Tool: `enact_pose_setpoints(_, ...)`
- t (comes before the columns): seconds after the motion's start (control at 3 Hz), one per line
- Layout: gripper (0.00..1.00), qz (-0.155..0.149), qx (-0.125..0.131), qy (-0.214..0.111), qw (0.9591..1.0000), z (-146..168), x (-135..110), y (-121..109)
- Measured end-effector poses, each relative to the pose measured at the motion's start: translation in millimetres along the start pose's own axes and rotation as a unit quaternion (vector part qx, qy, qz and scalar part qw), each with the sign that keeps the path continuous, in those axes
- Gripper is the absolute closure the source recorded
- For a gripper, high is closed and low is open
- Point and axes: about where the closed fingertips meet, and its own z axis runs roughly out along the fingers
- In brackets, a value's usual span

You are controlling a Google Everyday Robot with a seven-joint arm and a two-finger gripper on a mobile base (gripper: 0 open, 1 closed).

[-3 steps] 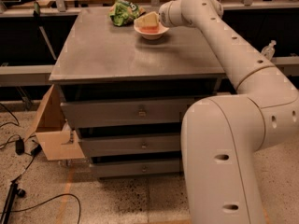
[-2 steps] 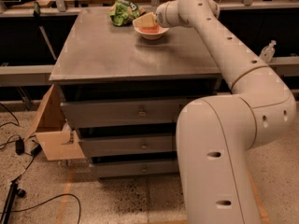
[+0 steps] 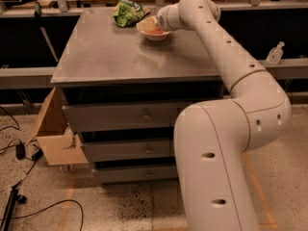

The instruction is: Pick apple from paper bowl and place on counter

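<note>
1. End effector [image 3: 152, 25] sits in the upper middle of the frame, lowered into the paper bowl [image 3: 153, 37] at the far edge of the worktop [image 3: 120, 54]. Whether it is wide, narrow or holding anything cannot be told from this angle.
2. A pale yellow wedge at its tip, inside the bowl, is probably the apple [image 3: 157, 31], and most of it is in view.
3. The apple does not appear to have left the bowl, so nothing of the task looks finished. The reach to the bowl seems complete.
4. What remains, judging from this, is to secure the apple, lift it clear of the rim and set it on a bare part of the worktop.
5. A green snack bag [image 3: 127, 12] lies just left of the bowl, towards the upper left.
6. Compared with a second ago, the bowl and the bag are where they were. The wrist has edged slightly left and lower over the bowl, and the arm's [image 3: 226, 52] thick lower link reaches further left in the bottom of the frame.
</note>
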Motion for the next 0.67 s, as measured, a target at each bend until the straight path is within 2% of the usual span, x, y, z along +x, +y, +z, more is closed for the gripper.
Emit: enact_pose_setpoints(0.67, 0.28, 0.007, -0.007, 0.017, 0.9998, 11.3, 13.5, 1.7)
